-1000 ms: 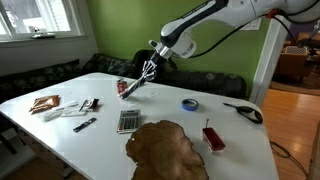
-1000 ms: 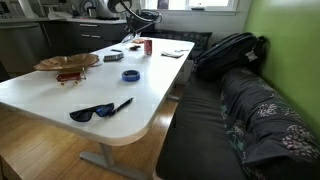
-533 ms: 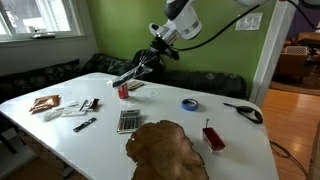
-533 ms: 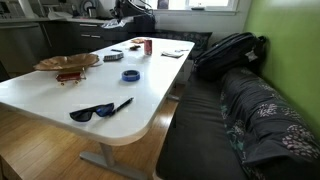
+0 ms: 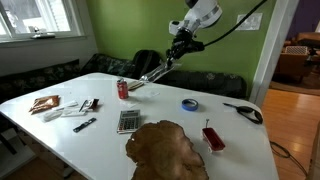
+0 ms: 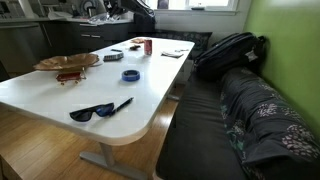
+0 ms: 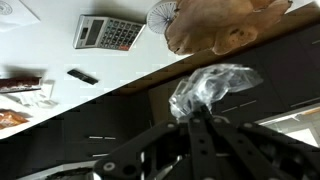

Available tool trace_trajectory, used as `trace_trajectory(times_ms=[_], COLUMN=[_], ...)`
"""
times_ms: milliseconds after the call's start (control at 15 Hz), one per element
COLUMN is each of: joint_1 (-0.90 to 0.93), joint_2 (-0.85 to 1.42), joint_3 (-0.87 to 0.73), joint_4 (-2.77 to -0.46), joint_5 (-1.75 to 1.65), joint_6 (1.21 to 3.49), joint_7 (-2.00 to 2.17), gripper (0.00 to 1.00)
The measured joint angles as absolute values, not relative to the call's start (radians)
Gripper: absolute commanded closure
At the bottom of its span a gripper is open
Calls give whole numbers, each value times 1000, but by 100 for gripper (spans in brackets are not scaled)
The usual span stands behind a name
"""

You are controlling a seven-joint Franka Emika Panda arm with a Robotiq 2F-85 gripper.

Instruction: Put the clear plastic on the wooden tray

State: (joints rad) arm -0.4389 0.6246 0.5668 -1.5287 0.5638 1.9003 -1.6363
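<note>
1. Markings. The red can (image 5: 124, 90) is carrying a label, but its print is too small to read. The key legends on the grey calculator (image 5: 127, 121) are likewise blurring out in both the exterior view and the wrist view (image 7: 110, 32). No writing on the other items is resolving.

2. End effector. The end effector (image 5: 176, 52) is hanging high over the far side of the white surface (image 5: 60, 135). In the wrist view, the end effector (image 7: 197, 113) is showing its dark fingers (image 7: 186, 132) drawn together, pinching one end of the clear plastic (image 7: 210, 85).

3. Task item. In an exterior view the clear plastic (image 5: 152, 74) is trailing from the fingertips as a long, shiny strip, slanting down toward the red can. It is hanging in the air, clear of the surface. In the wrist view it is bunching up as a crinkled mass right at the fingertips.

4. Target. The wooden tray (image 5: 168, 150) is lying flat at the near edge of the surface, just beside the calculator and well apart from the plastic. It is also showing in the other exterior view (image 6: 66, 62) and along the top of the wrist view (image 7: 225, 20).

5. Other items. A blue tape roll (image 5: 189, 104) and sunglasses (image 5: 243, 111) are resting on the surface.
</note>
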Motion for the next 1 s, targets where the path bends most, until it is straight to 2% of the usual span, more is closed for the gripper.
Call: trace_trajectory(times_ms=[200, 733, 1000], joint_1=[-393, -230, -196], joint_2=[616, 626, 625], joint_3=[512, 296, 257], joint_4=[-1523, -1520, -1516], joint_5=[593, 619, 624], joint_6=[1857, 1349, 1342], joint_7=[-1638, -1638, -1641], gripper=[100, 99, 100])
